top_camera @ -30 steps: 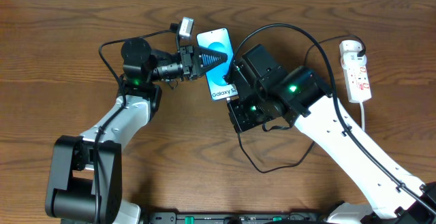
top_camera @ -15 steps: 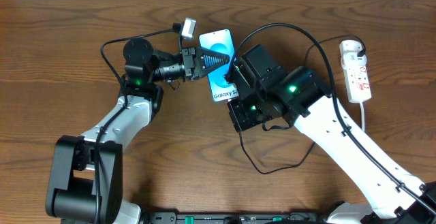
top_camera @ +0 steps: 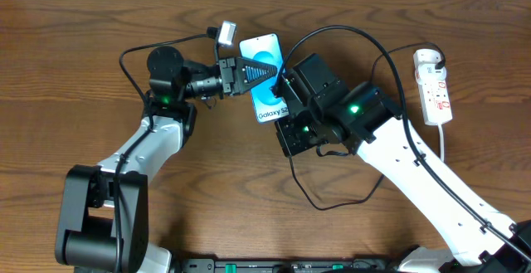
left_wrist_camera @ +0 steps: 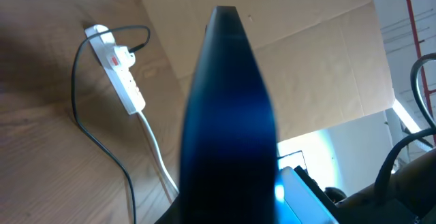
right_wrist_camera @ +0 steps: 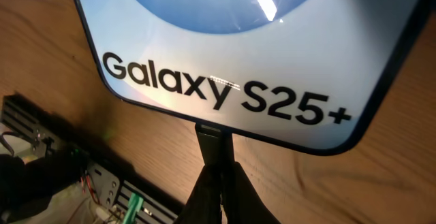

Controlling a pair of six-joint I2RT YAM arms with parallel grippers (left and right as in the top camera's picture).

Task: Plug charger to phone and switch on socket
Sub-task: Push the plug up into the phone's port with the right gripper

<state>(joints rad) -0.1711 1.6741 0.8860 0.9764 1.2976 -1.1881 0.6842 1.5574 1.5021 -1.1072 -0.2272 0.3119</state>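
My left pincer (top_camera: 267, 72) is pinching the phone (top_camera: 270, 105) at mid-scene, though its own wrist view gives me only a dark, blurred edge of the handset. Just right of it, my right pincer (right_wrist_camera: 216, 176) is pressed together on the charger (right_wrist_camera: 213, 141) tip, which meets the phone's bottom edge. I judge the plugging-in is the step in hand. Next comes a straight push, then the switch on the socket (top_camera: 435, 86) far right. I cannot tell whether the tip is seated, and the wrist hides it from overhead.
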